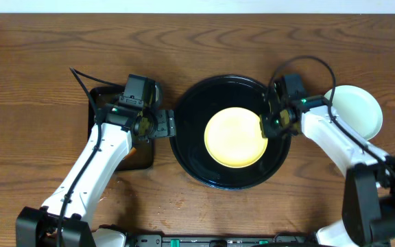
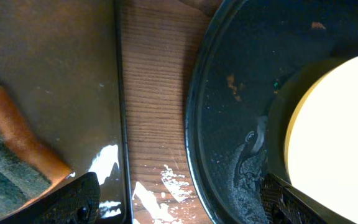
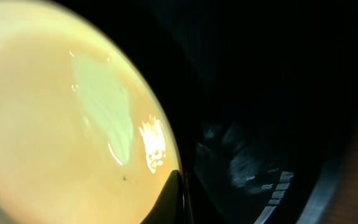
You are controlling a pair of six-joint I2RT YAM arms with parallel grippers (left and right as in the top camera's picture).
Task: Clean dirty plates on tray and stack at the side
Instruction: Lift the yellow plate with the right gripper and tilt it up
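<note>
- Overhead looks straight down from well above, taking in the whole counter (image 1: pixel 46 55).
- Left wrist faces down, near the left rim of the round black tray (image 2: pixel 229 124).
- Right wrist sits very close to the yellow plate (image 3: pixel 55 124), at its edge.
- All three views share tray and plate.

Yellow plate (image 1: pixel 235 137) lies flat in the glossy black tray (image 1: pixel 190 116), its edge at the right end effector (image 1: pixel 265 127). A pale plate (image 1: pixel 355 110) lies outside the tray, to that end effector's right.

The left arm (image 1: pixel 91 168) reaches up from 7 o'clock, the left gripper (image 1: pixel 163 125) pointing to 3, jaws wide. The right arm (image 1: pixel 334 137) comes from 5, the right gripper (image 1: pixel 265 127) closed.
</note>
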